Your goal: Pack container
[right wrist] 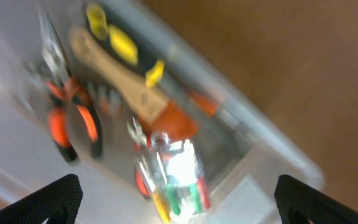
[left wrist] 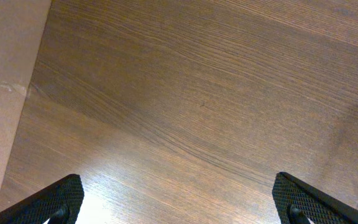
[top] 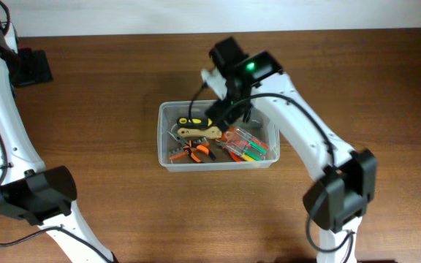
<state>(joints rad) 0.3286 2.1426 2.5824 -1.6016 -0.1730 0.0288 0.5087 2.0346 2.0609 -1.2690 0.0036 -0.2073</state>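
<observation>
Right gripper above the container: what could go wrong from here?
The right gripper hangs open over the container; it may clip the rim and shove the tub.
The screwdriver case and pliers lie piled together; the fingers could snag them.
The right wrist view is blurred, so aiming is unreliable.

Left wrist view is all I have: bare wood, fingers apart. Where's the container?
Observer: The container sits mid-table in the overhead view, well away from the left gripper.
Operator: Anything in it?
Observer: Yes: orange-handled pliers, a wooden-handled tool and a clear screwdriver case.
Operator: Right arm?
Observer: The right gripper hangs over the container, open and holding nothing; its wrist view is blurred.
</observation>
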